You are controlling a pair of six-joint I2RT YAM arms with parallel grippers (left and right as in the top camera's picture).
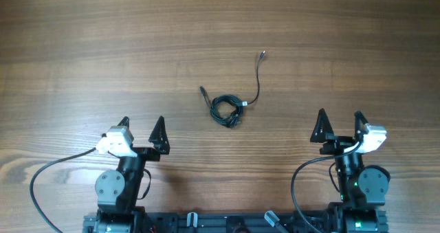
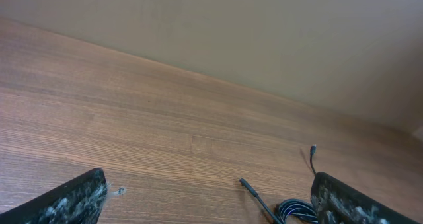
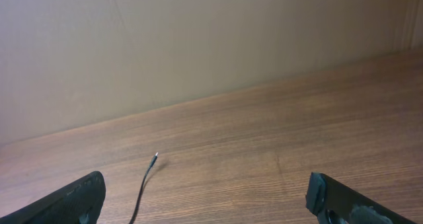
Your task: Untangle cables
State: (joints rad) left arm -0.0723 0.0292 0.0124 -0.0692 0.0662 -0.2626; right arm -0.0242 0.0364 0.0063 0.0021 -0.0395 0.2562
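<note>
The cables (image 1: 227, 109) lie as a small dark coiled knot in the middle of the wooden table, with one strand curving up to a plug tip (image 1: 262, 53) and a short plug end (image 1: 203, 89) at the upper left. My left gripper (image 1: 141, 126) is open and empty, near the front, left of the knot. My right gripper (image 1: 339, 122) is open and empty, right of the knot. The left wrist view shows the coil (image 2: 294, 209) and a plug end (image 2: 243, 182) near its right finger. The right wrist view shows one strand with its tip (image 3: 155, 157).
The wooden table (image 1: 103, 47) stretches wide around the knot. The arm bases and their thick black cables (image 1: 41, 181) sit along the front edge. A plain beige wall (image 3: 198, 39) stands behind the table's far edge.
</note>
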